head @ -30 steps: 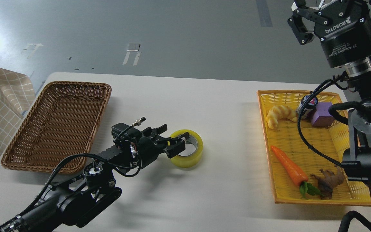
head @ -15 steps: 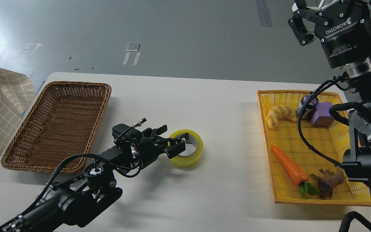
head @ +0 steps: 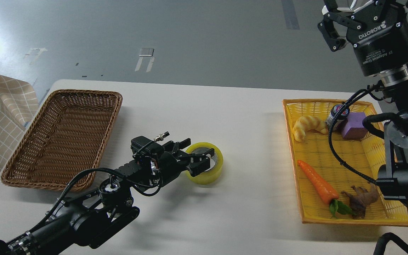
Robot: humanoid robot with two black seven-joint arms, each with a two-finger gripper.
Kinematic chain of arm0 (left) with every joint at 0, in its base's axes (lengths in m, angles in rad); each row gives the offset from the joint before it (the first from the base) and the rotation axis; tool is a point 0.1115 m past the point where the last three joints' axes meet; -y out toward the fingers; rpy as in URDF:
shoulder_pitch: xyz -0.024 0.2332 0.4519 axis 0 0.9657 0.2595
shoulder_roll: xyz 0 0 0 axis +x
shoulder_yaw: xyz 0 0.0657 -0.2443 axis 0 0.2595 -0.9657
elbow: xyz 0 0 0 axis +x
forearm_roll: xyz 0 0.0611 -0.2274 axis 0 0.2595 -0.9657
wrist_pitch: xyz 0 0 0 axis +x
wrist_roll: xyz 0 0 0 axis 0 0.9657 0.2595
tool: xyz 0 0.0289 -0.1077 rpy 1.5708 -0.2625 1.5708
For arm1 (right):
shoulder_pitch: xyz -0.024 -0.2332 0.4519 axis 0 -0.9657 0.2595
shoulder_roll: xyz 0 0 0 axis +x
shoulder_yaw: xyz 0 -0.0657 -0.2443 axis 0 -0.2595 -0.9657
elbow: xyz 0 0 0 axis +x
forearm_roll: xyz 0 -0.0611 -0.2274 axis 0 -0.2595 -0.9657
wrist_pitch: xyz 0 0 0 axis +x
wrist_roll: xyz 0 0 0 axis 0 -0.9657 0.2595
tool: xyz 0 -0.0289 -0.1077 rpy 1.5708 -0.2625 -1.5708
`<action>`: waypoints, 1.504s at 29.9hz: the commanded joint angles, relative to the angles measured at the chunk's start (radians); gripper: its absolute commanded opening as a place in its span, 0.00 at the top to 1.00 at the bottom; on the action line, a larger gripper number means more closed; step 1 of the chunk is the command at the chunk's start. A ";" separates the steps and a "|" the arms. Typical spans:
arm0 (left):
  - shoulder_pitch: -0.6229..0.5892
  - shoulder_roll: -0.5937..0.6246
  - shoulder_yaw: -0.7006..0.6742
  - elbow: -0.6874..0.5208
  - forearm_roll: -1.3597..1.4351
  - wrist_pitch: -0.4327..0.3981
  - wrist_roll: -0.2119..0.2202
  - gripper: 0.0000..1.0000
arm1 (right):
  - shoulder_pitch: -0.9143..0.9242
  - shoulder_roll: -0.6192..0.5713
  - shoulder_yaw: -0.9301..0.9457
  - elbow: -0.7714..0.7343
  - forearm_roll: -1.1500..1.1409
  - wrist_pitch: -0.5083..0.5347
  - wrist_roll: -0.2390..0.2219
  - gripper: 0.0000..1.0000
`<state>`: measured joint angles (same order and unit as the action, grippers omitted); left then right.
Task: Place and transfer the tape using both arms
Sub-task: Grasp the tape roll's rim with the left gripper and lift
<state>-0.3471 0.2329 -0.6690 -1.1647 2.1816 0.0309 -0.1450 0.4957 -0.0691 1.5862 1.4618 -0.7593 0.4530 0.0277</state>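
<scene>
The left gripper (head: 199, 160) reached low over the surface (head: 225, 117), fingers apart astride the tape (head: 214, 170) wall to grasp it, while the right gripper (head: 335, 24) waited high, fingers apart.

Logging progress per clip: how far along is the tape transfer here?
Done: the translucent yellow tape roll sits mid-table, out of the yellow plastic tray. Under way: the left pincer straddles the roll's near wall. Left: lift it into the brown wicker basket. The right pincer hangs raised, holding nothing.
</scene>
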 commanded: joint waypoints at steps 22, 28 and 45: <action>-0.047 0.039 0.094 0.068 0.000 -0.003 0.001 0.44 | -0.003 -0.006 0.008 -0.006 0.000 0.000 0.000 0.00; -0.052 0.040 0.094 0.076 0.000 -0.005 0.005 0.83 | -0.005 -0.006 0.006 -0.006 0.000 0.000 0.000 0.00; -0.073 0.031 0.086 0.031 0.000 -0.005 0.035 0.95 | -0.020 -0.006 0.006 -0.011 0.000 -0.002 0.000 0.00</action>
<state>-0.4112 0.2651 -0.5778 -1.1088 2.1818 0.0227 -0.1114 0.4756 -0.0740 1.5922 1.4525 -0.7593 0.4513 0.0276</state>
